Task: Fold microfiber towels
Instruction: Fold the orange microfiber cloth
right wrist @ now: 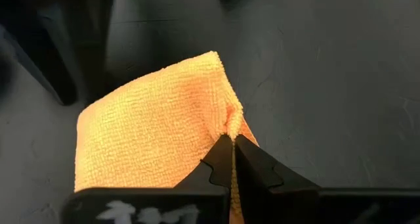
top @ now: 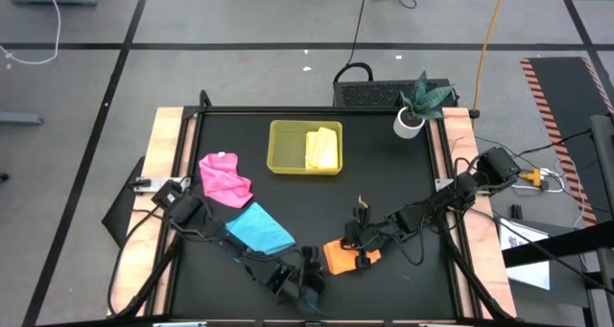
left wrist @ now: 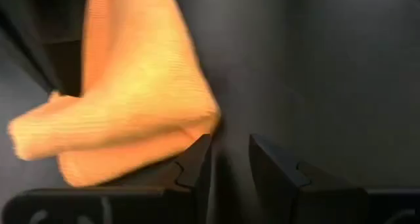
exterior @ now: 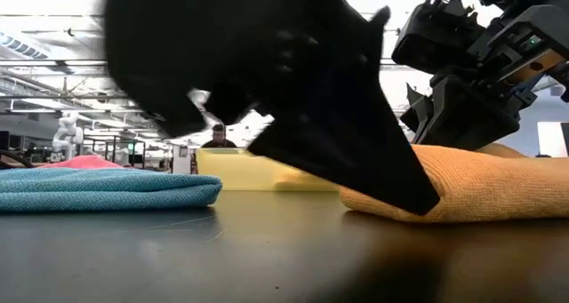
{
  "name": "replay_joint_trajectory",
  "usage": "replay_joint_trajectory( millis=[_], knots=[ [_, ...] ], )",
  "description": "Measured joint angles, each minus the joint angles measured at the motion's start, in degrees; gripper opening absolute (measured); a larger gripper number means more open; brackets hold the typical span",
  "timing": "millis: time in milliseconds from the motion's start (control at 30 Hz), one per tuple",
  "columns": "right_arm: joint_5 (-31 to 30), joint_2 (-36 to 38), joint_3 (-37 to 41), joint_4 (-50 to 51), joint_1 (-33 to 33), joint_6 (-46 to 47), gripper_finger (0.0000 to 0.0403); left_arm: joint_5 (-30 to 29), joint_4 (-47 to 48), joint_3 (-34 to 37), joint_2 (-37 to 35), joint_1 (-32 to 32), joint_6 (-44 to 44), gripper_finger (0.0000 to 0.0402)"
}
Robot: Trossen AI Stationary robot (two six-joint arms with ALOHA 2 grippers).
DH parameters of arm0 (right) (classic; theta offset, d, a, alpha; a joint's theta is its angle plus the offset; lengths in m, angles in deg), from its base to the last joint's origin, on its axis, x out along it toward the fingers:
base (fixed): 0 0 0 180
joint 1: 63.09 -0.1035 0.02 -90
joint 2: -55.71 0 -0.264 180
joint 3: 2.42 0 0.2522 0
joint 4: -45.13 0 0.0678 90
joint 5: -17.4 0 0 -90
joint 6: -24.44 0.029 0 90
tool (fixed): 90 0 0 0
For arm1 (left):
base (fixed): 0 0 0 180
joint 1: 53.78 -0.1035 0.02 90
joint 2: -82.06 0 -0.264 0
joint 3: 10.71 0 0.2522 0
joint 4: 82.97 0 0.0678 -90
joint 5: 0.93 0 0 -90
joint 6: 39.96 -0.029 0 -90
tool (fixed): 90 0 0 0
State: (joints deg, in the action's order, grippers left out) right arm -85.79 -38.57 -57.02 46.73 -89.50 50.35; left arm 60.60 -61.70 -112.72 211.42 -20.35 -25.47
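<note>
The orange towel lies folded on the black table near its front edge and shows in both wrist views. My right gripper is shut on its right-hand edge. My left gripper stands open at the towel's left side, with bare table between its fingers and the towel's corner beside one finger. The blue towel and the pink towel lie folded at the left. A yellow towel rests in the yellow-green tray. My right gripper pinches the orange towel's edge between its two fingertips, and the cloth puckers there. The fingers slant down from the table's right side. The towel rests on the table, slack. Whether my left gripper's finger touches the towel's corner, I cannot tell.
A potted plant stands at the far right corner, and a dark basket sits behind the far edge. The wooden table border runs along both sides. In the low view a person shows in the room behind.
</note>
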Motion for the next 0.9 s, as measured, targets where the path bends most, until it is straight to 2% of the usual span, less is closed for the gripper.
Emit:
replay_joint_trajectory(
  millis=[100,233,367,500,700,900],
  knots=[
    [0.00,0.00,0.00,0.06,0.00,0.00,0.0002,-0.94,0.21,0.00,-0.01,0.76,-0.53,0.0092],
    [0.00,0.00,0.00,0.13,0.00,-0.02,0.0002,-7.38,3.41,0.02,-0.50,1.57,1.46,0.0080],
    [0.02,0.00,0.00,-0.14,0.00,-0.05,0.0002,-14.25,1.10,0.02,-0.52,1.89,1.82,0.0066],
    [0.06,0.00,0.00,-1.00,0.00,-0.13,0.0002,-14.66,-1.84,0.00,-0.61,1.08,1.13,0.0051],
    [0.24,0.00,0.00,-1.33,0.00,-0.20,0.0002,-13.88,-11.95,-0.04,-0.94,-0.54,-0.63,0.0029],
    [0.22,0.00,0.00,-1.25,0.00,-0.09,0.0002,-9.80,-1.72,0.07,-0.37,-4.92,10.70,0.0004]
  ],
)
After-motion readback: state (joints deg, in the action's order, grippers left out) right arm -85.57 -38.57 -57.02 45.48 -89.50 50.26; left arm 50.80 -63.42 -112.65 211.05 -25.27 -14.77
